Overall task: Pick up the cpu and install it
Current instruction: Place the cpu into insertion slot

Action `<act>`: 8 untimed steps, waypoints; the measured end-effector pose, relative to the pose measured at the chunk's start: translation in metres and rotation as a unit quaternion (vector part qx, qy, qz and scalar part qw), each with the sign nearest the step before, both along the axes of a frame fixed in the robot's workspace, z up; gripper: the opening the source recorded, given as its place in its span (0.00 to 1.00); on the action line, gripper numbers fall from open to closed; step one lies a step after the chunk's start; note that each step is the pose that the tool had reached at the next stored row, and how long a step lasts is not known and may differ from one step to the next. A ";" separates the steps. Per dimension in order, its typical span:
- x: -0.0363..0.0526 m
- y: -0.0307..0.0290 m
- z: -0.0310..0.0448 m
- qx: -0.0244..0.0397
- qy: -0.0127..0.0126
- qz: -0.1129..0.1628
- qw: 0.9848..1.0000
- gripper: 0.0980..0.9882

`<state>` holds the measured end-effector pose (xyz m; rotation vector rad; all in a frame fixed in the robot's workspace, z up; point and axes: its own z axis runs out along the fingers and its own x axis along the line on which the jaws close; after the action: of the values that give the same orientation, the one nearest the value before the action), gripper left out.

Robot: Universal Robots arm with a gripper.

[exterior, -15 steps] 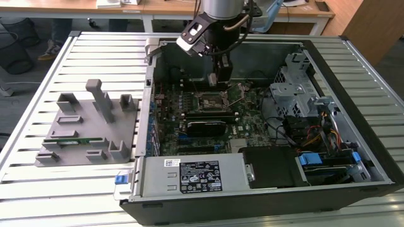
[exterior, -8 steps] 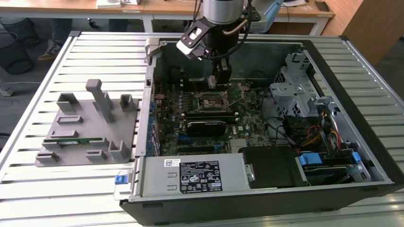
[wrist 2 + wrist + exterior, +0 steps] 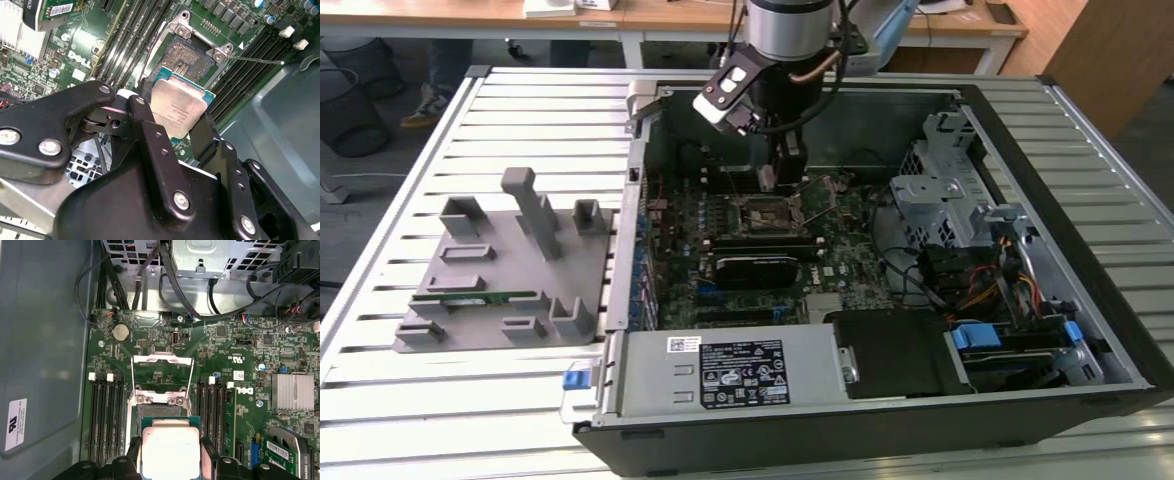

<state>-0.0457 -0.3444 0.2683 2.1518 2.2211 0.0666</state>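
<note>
The claw (image 3: 174,116) grips the cpu (image 3: 176,102) by two opposite edges, apparently just above the open socket (image 3: 192,52). In the exterior view the claw hangs at the socket's 12 o'clock, inside the computer case (image 3: 854,445).

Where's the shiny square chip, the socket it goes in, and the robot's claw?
cpu (image 3: 177,107), second wrist view, middle of its silvery top.
socket (image 3: 188,56), second wrist view, its open contact bed.
gripper (image 3: 782,180), exterior view, between its fingertips, shut on the cpu.
</note>
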 end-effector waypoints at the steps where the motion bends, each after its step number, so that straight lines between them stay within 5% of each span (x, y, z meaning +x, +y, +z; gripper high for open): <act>1: 0.0000 0.0002 -0.0010 0.000 0.000 0.000 1.000 0.50; 8: 0.0000 0.0008 -0.0075 0.000 0.001 -0.002 1.000 0.50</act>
<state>-0.0457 -0.3436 0.2608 2.1569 2.2174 0.0652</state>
